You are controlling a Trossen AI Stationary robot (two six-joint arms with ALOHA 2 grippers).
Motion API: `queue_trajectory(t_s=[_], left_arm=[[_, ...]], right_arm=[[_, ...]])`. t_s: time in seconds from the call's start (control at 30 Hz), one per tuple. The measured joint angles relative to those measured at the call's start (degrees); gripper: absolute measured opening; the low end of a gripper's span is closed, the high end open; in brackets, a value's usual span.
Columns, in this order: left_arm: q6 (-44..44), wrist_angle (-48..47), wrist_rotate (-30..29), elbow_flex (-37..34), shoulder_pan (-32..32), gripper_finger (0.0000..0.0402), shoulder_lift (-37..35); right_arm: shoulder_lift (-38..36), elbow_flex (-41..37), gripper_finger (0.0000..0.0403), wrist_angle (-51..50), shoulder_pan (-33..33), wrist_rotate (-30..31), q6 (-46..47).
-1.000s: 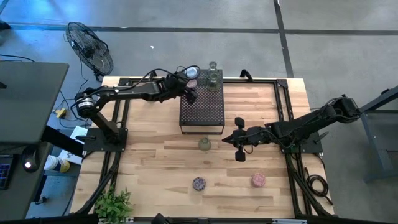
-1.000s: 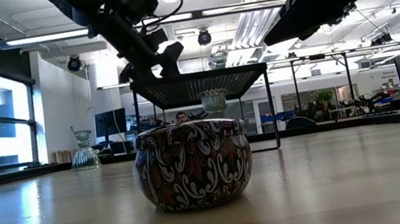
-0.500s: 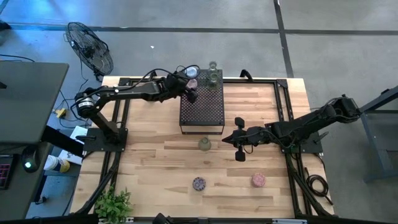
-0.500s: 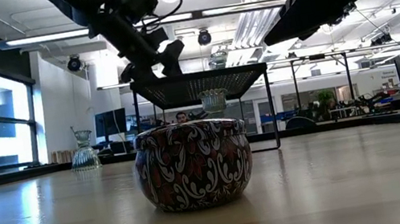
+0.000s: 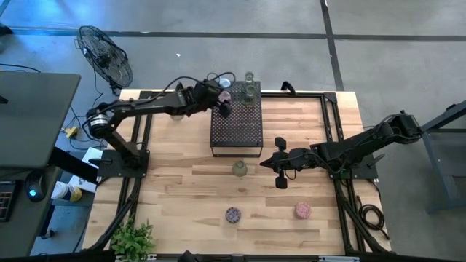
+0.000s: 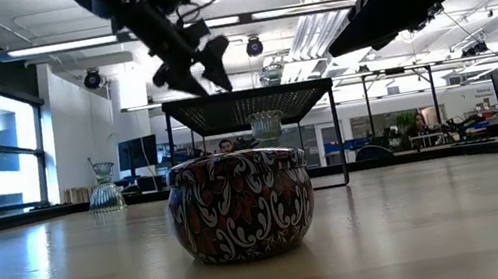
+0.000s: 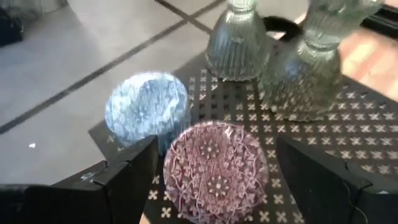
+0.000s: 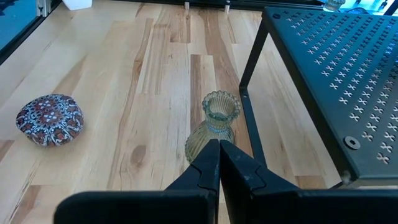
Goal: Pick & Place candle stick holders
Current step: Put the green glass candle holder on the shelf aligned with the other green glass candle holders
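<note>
We saw the left pincer [image 5: 222,104] spread wide above the far left corner of the black perforated stand [image 5: 237,125], its fingers either side of a pink patterned holder [image 7: 216,172] without clamping it. A pale blue holder [image 7: 147,110] sat just beside it, with two clear ribbed glass holders [image 7: 297,65] farther along the stand top. The right pincer [image 5: 278,161] hung pressed together over the bench [image 5: 182,196], near a greenish glass holder [image 8: 213,127] standing beside the stand's leg.
</note>
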Motion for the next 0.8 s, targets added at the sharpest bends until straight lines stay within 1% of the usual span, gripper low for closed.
queue_trajectory(t_s=[0.13,0.2,0.23,0.27,0.33,0.4,0.47,0.53,0.6,0.63,0.67,0.73,0.8], left_arm=[[1.9,-6.3,2.3,4.1,-0.6,0.0319,-1.4],[3.5,-9.4,4.0,4.8,-1.6,0.0305,-2.9],[4.4,-9.3,4.0,4.8,-2.5,0.0292,-3.8],[5.4,-9.3,2.7,4.0,-3.8,0.0274,-5.0],[7.1,-9.5,0.3,2.1,-6.9,0.0227,-7.4],[8.8,-7.8,-0.5,-1.1,-10.2,0.0172,-9.8],[10.2,-5.1,-0.4,-5.4,-13.7,0.0117,-12.6],[10.9,0.2,-0.4,-10.3,-17.1,0.0064,-15.3],[10.8,6.6,-0.2,-15.8,-20.2,0.0021,-18.2],[10.5,10.5,0.3,-18.5,-21.5,0.0011,-19.7],[9.9,14.0,1.1,-21.2,-22.5,0.0009,-21.0],[8.3,19.3,1.4,-26.0,-24.3,0.0019,-23.8],[7.0,23.3,0.4,-30.3,-25.7,0.0025,-26.1]], right_arm=[[0.0,0.0,0.0001,-0.1,0.1,0.0,-0.1],[-0.1,0.0,0.0001,-0.2,0.4,0.2,0.0],[-0.4,0.0,0.0001,-0.9,0.8,0.8,0.1],[-0.5,0.0,0.0001,-1.8,1.5,1.6,0.2],[-1.1,0.0,0.0001,-3.9,3.3,4.5,1.6],[-1.3,0.0,0.0000,-6.4,6.1,8.8,4.6],[-1.1,-0.5,0.0000,-6.4,9.7,12.7,8.0],[-0.8,-2.3,0.0000,-4.0,13.2,16.2,11.8],[0.4,-4.3,0.0000,1.5,15.8,19.2,16.4],[1.4,-5.3,0.0000,4.5,16.8,20.4,18.6],[2.7,-6.2,0.0000,7.2,17.5,21.1,20.5],[5.8,-6.9,0.0000,12.0,17.7,21.5,23.5],[9.3,-6.5,0.0000,14.3,17.1,21.7,25.9]])
